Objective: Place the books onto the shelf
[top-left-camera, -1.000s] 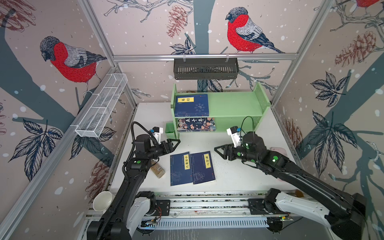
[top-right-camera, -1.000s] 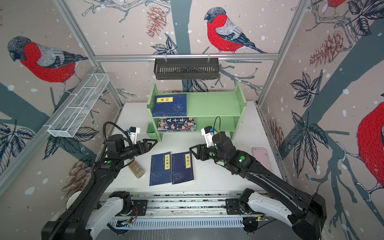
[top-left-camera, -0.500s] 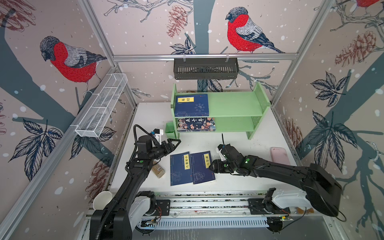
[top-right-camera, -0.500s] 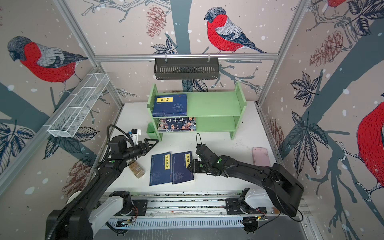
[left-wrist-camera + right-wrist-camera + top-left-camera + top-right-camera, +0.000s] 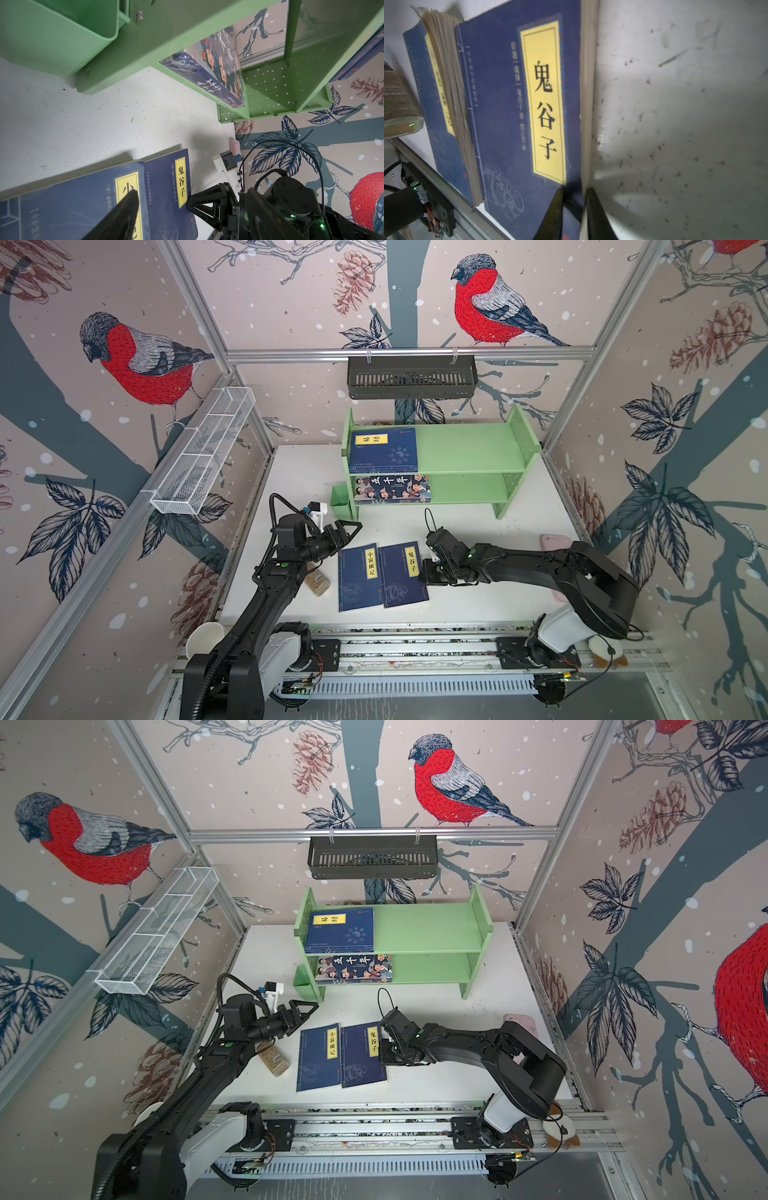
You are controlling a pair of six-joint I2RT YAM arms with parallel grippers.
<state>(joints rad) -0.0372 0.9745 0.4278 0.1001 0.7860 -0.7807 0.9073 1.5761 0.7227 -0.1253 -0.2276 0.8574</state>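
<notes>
Two navy books with yellow labels lie side by side on the white table, the left book (image 5: pixel 359 578) and the right book (image 5: pixel 401 574). My right gripper (image 5: pixel 426 574) is down at the right book's (image 5: pixel 512 108) right edge and shut on it (image 5: pixel 575 189), with one finger on the cover and one against the page edge. My left gripper (image 5: pixel 352 529) hovers open and empty just beyond the left book's far end. The green shelf (image 5: pixel 469 448) holds a navy book (image 5: pixel 384 450) on top and the cartoon-cover book (image 5: pixel 392 488) on the lower tier.
A green cup (image 5: pixel 341 502) hangs on the shelf's left side, close to my left gripper. A small brown box (image 5: pixel 316 581) lies left of the books. A pink flat object (image 5: pixel 555 540) sits at the right wall. A black basket (image 5: pixel 411 377) and a white mesh basket (image 5: pixel 203 452) hang on the walls.
My right gripper has dropped from above the table to the right book's edge and shut on it. My left gripper has drifted slightly and stayed open.
</notes>
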